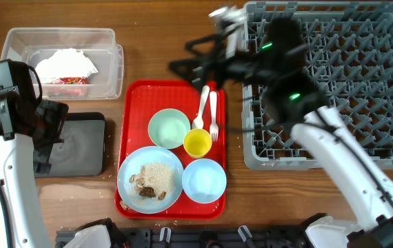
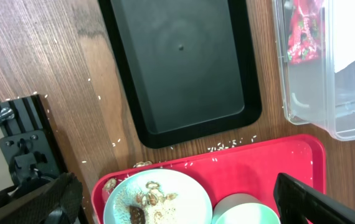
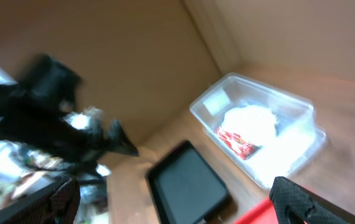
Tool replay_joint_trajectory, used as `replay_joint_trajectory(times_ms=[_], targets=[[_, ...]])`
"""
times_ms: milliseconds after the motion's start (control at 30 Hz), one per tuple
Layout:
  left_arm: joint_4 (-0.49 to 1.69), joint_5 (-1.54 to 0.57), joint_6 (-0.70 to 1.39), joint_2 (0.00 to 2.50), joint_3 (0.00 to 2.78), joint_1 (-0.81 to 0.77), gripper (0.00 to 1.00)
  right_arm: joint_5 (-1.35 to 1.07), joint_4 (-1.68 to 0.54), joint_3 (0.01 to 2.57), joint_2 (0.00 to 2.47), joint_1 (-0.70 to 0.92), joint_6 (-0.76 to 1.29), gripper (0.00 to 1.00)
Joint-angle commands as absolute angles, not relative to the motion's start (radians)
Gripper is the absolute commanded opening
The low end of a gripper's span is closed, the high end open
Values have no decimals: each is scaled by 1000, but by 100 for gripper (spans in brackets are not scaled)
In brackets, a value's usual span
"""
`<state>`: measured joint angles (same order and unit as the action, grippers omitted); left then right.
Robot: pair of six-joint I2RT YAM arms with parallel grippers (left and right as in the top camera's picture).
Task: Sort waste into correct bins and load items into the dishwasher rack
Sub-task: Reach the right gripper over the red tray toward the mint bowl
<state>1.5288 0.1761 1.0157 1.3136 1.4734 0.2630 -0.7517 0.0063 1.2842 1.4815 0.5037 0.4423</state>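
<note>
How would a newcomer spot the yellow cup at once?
Find the red tray in the middle of the table. The yellow cup stands on it between the mint-green bowl and the pale blue bowl. It is the smallest dish there, and the only yellow one.

Right wrist view is blurred throughout; overhead, the right gripper (image 1: 183,56) is blurred and the left arm (image 1: 10,96) hides the black tray's (image 1: 79,148) left part; left wrist view crops the pale blue plate (image 2: 190,199) at bottom and the clear tub (image 2: 302,115) at right.
</note>
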Motion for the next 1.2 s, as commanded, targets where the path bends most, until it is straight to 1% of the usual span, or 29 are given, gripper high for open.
replay_joint_trajectory(times_ms=[0, 67, 133, 267, 333, 400, 467, 567, 633, 700, 767, 800, 833, 867, 933, 1000, 1167], targets=[[1531, 192, 1033, 1307, 1469, 267, 100, -221, -125, 1327, 1491, 702, 312, 100], [1531, 192, 1033, 1307, 1469, 267, 100, -68, -210, 1375, 1517, 784, 284, 100], [1531, 192, 1033, 1307, 1469, 267, 100, -22, -298, 1444, 1562, 820, 286, 100], [1531, 192, 1033, 1307, 1469, 267, 100, -72, -524, 1631, 1705, 822, 282, 100], [1531, 192, 1033, 1307, 1469, 267, 100, -133, -656, 1737, 1803, 824, 243, 100], [1531, 192, 1033, 1307, 1469, 267, 100, -147, -731, 1787, 1870, 836, 224, 100], [1531, 192, 1033, 1307, 1469, 267, 100, -199, -760, 1796, 1924, 850, 177, 100], [1531, 192, 1033, 1307, 1469, 267, 100, -281, -756, 1795, 1995, 861, 196, 100], [1531, 192, 1033, 1307, 1469, 267, 100, -305, -752, 1793, 2028, 861, 237, 100], [1531, 192, 1033, 1307, 1469, 267, 100, -305, -752, 1792, 2056, 861, 338, 100], [1531, 192, 1033, 1307, 1469, 267, 100, -305, -760, 1791, 2068, 861, 336, 100], [1531, 192, 1033, 1307, 1469, 267, 100, -283, -760, 1791, 2073, 861, 334, 93], [1531, 192, 1033, 1307, 1469, 267, 100, -229, -764, 1791, 2082, 861, 344, 82], [1531, 192, 1033, 1307, 1469, 267, 100, -204, -768, 1791, 2086, 861, 346, 80], [1531, 192, 1033, 1307, 1469, 267, 100, -159, -786, 1791, 2093, 862, 385, 81], [1531, 192, 1033, 1307, 1469, 267, 100, -111, -805, 1791, 2103, 865, 434, 77], [1531, 192, 1033, 1307, 1469, 267, 100, -57, -823, 1791, 2152, 900, 551, 74]])
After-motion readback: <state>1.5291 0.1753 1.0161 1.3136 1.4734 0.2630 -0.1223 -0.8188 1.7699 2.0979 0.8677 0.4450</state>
